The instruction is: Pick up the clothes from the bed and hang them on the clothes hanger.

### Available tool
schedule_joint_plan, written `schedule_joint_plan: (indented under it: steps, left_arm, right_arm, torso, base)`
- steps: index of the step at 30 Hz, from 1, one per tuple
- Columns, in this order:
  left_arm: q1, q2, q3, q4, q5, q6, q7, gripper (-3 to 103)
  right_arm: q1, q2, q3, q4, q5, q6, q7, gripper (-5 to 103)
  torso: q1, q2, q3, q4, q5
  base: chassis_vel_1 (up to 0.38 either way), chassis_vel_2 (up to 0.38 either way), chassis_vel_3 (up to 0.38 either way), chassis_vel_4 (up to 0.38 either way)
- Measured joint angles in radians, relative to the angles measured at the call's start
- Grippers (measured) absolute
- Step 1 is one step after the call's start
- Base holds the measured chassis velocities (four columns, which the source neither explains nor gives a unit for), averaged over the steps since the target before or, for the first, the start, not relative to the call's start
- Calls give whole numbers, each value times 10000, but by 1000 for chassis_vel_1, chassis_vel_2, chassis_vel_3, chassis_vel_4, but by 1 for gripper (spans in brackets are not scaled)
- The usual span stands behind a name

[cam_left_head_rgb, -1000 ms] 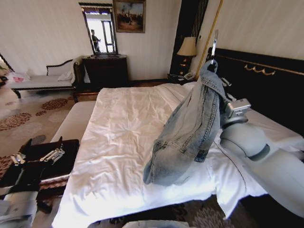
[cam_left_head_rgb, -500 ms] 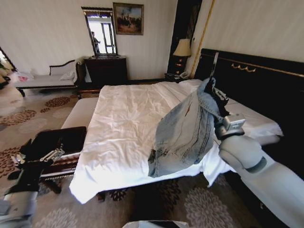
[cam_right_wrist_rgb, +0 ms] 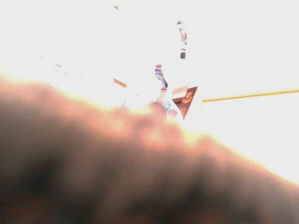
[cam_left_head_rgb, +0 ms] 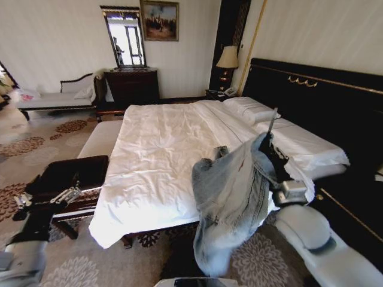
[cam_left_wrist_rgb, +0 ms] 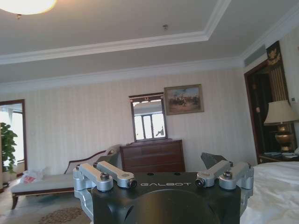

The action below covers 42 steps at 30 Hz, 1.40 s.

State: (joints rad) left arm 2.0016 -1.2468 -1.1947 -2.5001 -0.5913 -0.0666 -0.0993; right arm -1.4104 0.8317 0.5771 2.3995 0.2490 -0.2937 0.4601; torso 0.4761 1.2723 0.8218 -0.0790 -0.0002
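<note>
Nearest in the head view, the left gripper sits low at the robot's left side over the dark bench; the left wrist view shows its fingers spread apart with nothing between them. On the right, the right arm reaches up from the lower corner, and its gripper is buried in the collar end of the jacket; whether it is pinching the cloth or a hanger cannot be told, since fabric covers most of the fingers. The right wrist view is smothered by blurred cloth against glare.

The jacket hangs in the air just off the near long side of the bed, its long axis running steeply from the collar, high and toward the headboard side, down to a sleeve dangling over the carpet. A thin, straight fingertip of the right gripper sticks up above the collar.

Compared with half a second ago, the whole view has pulled back from the bed, and the jacket now hangs lower in the picture, still overlapping the sheet.

Beyond lie the pillows, the black headboard and a lamp.
</note>
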Motion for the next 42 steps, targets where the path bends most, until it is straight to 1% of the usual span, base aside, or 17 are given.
schedule_joint_plan:
  steps: [1, 3, 9, 11, 16, 17, 19, 21, 26, 27, 34, 36, 38, 42]
  left_arm:
    - [0, -1, 0, 0, 0, 0, 1, 100]
    - [1, -2, 0, 0, 0, 0, 1, 100]
    - [2, -3, 0, 0, -1, 0, 0, 100]
    - [2, -3, 0, 0, 0, 0, 1, 100]
    - [2, -3, 0, 0, -1, 0, 1, 100]
    - [2, -3, 0, 0, -1, 0, 1, 100]
    - [2, -3, 0, 0, 0, -1, 0, 100]
    - [2, -3, 0, 0, -1, 0, 1, 100]
    - [3, -2, -1, 0, 0, -1, 1, 100]
    - [3, -2, -1, 0, 0, -1, 1, 100]
    - [2, -3, 0, 0, -1, -1, 1, 100]
    - [2, -3, 0, 0, -1, -1, 0, 100]
    - [2, -2, -1, 0, -1, -1, 1, 100]
    - [2, -3, -1, 0, -1, -1, 1, 100]
  right_arm:
    - [-218, 168, 105, 41, -135, 65, -53, 20]
    - [-308, 244, 300, 90, -169, 111, -92, 20]
    - [-87, 8, 1005, 365, 62, 113, -51, 20]
    - [-64, -26, 1094, 398, 111, 96, -37, 20]
    - [18, -251, 1777, 646, 711, -108, 72, 20]
    - [18, -251, 1777, 646, 711, -108, 72, 20]
    - [50, -374, 2174, 829, 1132, -219, 145, 20]
    - [52, -395, 2264, 866, 1199, -237, 151, 20]
    - [-38, -532, 3148, 1034, 1795, -487, 183, 20]
    - [-38, -532, 3148, 1034, 1795, -487, 183, 20]
    - [-540, -447, 4288, 1034, 1911, -899, 159, 20]
    - [-694, -389, 4639, 1031, 1914, -950, 161, 20]
    - [-745, -370, 4737, 1030, 1916, -960, 162, 20]
    - [-1124, -134, 5321, 1025, 1924, -1008, 168, 20]
  torso:
    - [-8, 1, -2, 1, 3]
    - [-22, 7, -6, 3, 3]
    - [-27, 11, -9, 5, -1]
    - [-24, 11, -7, 5, -1]
    - [-11, 6, -3, 3, 3]
    - [-11, 6, -3, 3, 3]
    - [-14, 7, -4, 3, 2]
    - [-15, 7, -5, 3, 2]
    - [-21, 8, -6, 1, 1]
    - [-21, 8, -6, 1, 1]
    - [-16, 7, -5, 2, 3]
    - [-18, 8, -6, 2, 1]
    - [-17, 8, -6, 2, 1]
    - [-19, 8, -6, 3, 1]
  base:
    - [0, 0, 0, 0]
    - [-23, -51, -52, -36]
    - [-35, -67, -70, -36]
    - [-58, -71, -81, -76]
    - [-94, -90, -80, -100]
    - [-108, -95, -92, -119]
    - [-115, -110, -107, -129]
    - [-114, -122, -123, -129]
    - [-122, -138, -146, -119]
    - [-123, -130, -134, -117]
    - [-141, -112, -108, -136]
    - [-118, -115, -143, -125]
    - [-116, -116, -142, -125]
    - [-121, -135, -127, -128]
